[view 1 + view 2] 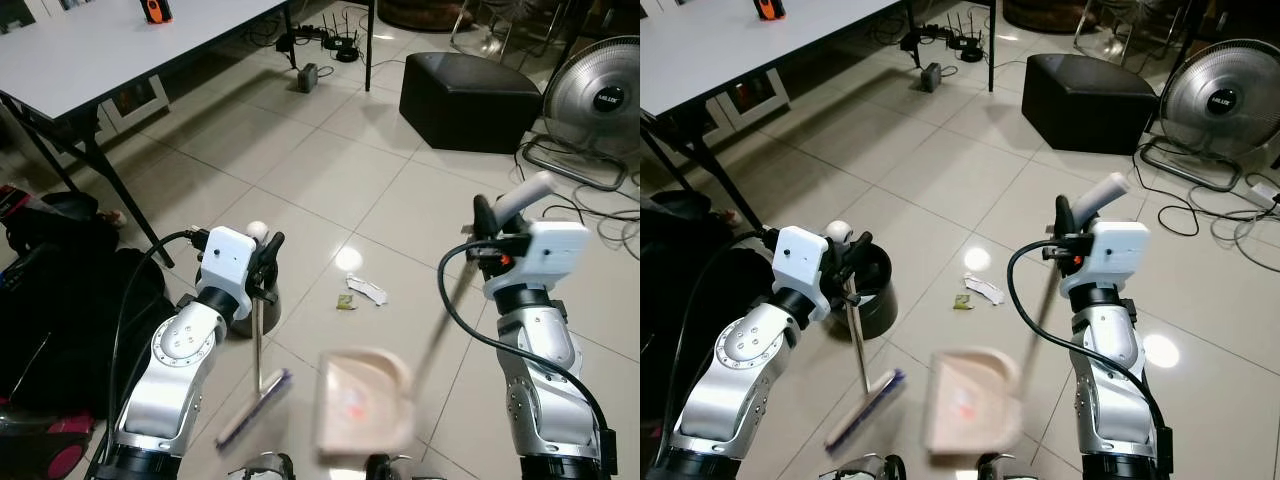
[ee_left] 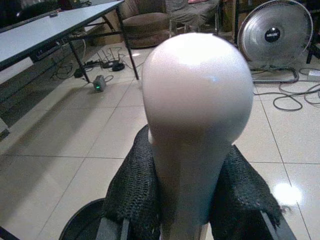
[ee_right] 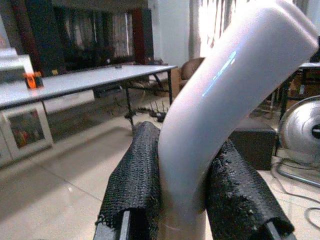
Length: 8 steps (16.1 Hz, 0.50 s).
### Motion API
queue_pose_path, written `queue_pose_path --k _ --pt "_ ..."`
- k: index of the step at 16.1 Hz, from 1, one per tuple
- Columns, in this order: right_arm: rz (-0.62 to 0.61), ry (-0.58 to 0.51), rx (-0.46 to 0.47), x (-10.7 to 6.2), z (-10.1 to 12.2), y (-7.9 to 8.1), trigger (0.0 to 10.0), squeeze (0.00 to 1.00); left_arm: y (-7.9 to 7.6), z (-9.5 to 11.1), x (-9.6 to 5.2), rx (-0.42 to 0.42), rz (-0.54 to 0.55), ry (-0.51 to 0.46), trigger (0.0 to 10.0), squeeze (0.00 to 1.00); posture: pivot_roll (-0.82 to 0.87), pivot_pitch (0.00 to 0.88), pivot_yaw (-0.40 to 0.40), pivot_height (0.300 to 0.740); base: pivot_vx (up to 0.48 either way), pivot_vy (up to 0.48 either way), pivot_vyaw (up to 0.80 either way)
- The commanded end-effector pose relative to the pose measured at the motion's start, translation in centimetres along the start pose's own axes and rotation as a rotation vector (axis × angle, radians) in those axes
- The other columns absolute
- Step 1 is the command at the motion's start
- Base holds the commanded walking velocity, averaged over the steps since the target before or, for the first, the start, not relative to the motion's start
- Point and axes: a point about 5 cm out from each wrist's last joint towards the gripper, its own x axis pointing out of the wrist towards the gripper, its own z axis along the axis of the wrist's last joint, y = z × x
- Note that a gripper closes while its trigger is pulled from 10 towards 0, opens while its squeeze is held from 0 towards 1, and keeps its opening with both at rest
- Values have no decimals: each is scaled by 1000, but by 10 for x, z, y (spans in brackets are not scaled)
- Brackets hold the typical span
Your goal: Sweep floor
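My left gripper is shut on the pale, round-topped handle of a broom. The thin shaft runs down to the blurred purple brush head near my feet. My right gripper is shut on the bent white handle of a pinkish dustpan. The pan hangs blurred just right of the brush. A crumpled white paper scrap and a small green bit lie on the tiles beyond the pan, between my arms. A black bin stands behind the broom shaft.
A grey table on black legs stands at the far left, with black bags beside my left arm. A black ottoman and a floor fan with cables are at the far right. Light tiles lie open ahead.
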Motion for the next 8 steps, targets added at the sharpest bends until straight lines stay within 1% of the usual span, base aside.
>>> queue_pose_path --k 1,2,3,4,8 --pt "12 -9 -7 0 4 3 10000 0 3 6 3 19 0 -15 10000 0 -59 107 66 740 0 0 0" --pt "17 -24 -43 -1 7 4 10000 0 4 8 4 20 2 -22 10000 0 -61 105 65 740 0 0 -663" --pt "14 -36 -40 -2 10 5 10000 0 5 8 4 22 4 -27 10000 0 -61 106 65 740 0 0 -800" --pt "3 -50 -40 -4 12 4 10000 0 7 10 5 24 6 -33 10000 0 -61 106 65 740 0 304 -800" --pt "-22 -33 -20 -9 10 3 10000 0 10 11 5 29 12 -33 10000 0 -68 103 62 740 0 352 -800"
